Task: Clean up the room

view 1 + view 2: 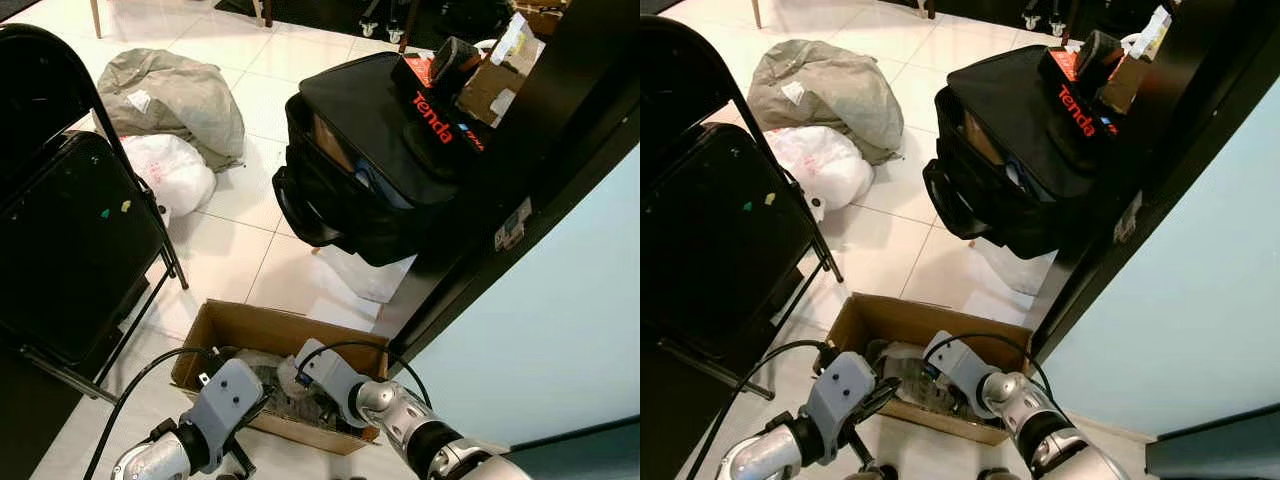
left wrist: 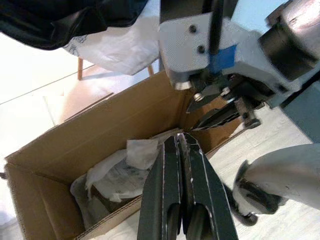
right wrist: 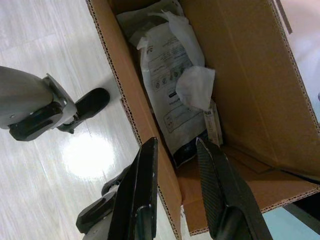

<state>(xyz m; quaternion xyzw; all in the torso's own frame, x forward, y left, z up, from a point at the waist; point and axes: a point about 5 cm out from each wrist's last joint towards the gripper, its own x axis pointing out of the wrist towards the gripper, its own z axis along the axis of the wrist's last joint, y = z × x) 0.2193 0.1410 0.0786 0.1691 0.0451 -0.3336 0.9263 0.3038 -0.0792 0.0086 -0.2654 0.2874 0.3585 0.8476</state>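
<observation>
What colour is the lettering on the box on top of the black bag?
Red, reading Tenda, on the box on top of the black bag; clearest in the left eye view.

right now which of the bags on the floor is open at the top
The big black fabric bag with the red-lettered Tenda box on it; its top gapes open. The grey sack and white plastic bag look bunched shut.

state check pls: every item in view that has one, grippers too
cardboard box: open, upright on floor, crumpled plastic packaging inside
black bag: top open, contents showing
folding chair: unfolded, standing
grey sack: slumped on floor
white plastic bag: lying on floor beside sack
left gripper: shut, empty, over box
right gripper: open, straddling box wall
</observation>
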